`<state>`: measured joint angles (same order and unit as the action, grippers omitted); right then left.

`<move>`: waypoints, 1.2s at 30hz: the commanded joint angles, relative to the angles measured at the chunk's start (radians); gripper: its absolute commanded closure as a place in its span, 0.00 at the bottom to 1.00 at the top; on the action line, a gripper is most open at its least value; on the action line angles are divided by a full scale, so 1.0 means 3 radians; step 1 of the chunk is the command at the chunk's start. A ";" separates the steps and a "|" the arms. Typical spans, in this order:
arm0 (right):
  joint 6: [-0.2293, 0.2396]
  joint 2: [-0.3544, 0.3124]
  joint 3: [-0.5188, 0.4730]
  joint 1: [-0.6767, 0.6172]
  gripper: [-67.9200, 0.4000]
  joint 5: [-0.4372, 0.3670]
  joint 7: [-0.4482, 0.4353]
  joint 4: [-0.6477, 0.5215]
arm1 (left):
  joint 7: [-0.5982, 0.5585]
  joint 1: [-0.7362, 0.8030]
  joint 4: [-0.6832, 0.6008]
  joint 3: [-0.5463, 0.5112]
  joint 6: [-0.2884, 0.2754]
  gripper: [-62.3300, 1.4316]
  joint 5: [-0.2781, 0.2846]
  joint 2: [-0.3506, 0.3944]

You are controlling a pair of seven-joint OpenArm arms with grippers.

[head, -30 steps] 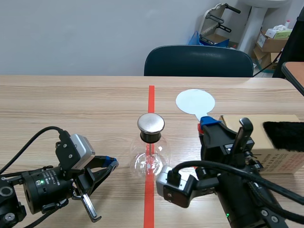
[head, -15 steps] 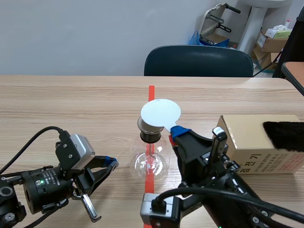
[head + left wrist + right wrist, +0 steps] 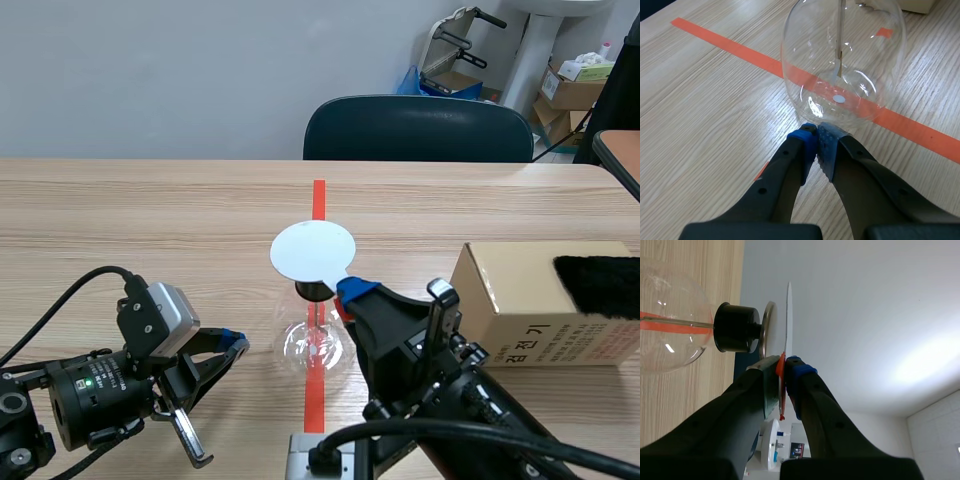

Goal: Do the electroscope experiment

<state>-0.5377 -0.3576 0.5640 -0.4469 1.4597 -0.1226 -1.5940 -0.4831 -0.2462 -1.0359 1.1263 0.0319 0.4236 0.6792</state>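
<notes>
R fingers (image 3: 802, 382) grip the handle of a white round flat disc (image 3: 312, 251), held just over a clear glass flask (image 3: 315, 345) w/ metal cap, midway btwn the tabletop (image 3: 150, 220) side edges. L fingers (image 3: 802, 150) pressed together, empty, beside the flask.

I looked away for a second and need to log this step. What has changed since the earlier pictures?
The right gripper, shut on the disc, carried it leftward from beside the box to just over the electroscope's cap. Nothing was taken hold of or let go. The left gripper, shut on nothing, the electroscope and the box stayed put.
</notes>
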 commanded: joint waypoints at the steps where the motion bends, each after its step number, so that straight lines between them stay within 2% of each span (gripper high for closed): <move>1: -0.0033 -0.0019 -0.0031 0.0031 0.98 0.0004 0.0005 -0.0025 | -0.0048 -0.0001 -0.0052 -0.0015 0.0009 0.94 -0.0005 -0.0009; 18: -0.0064 -0.0057 -0.0031 0.0011 0.98 0.0004 0.0064 -0.0025 | -0.0047 -0.0001 -0.0052 -0.0015 0.0023 0.94 -0.0005 -0.0009; 20: -0.0107 -0.0075 -0.0032 -0.0005 0.98 0.0004 0.0107 -0.0025 | -0.0047 -0.0001 -0.0052 -0.0015 0.0023 0.94 -0.0005 -0.0009; 23: -0.0252 -0.0088 -0.0053 -0.0033 0.98 0.0004 0.0155 -0.0025 | -0.0046 -0.0001 -0.0052 -0.0015 0.0023 0.94 -0.0004 -0.0009; 27: -0.0298 -0.0134 -0.0053 -0.0071 0.98 0.0004 0.0282 -0.0023 | -0.0022 -0.0001 -0.0052 -0.0015 0.0023 0.94 -0.0004 -0.0008; 29: -0.0392 -0.0150 -0.0074 -0.0086 0.98 0.0004 0.0332 -0.0003 | 0.0033 -0.0001 -0.0052 -0.0015 0.0023 0.94 -0.0004 -0.0008; 36: -0.0454 -0.0159 -0.0247 -0.0136 0.98 -0.0019 0.0436 0.0078 | 0.0039 -0.0001 -0.0050 -0.0015 0.0023 0.94 -0.0004 -0.0009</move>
<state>-0.6621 -0.3939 0.4995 -0.4965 1.4574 -0.0010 -1.5726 -0.4538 -0.2462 -1.0359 1.1263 0.0360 0.4232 0.6792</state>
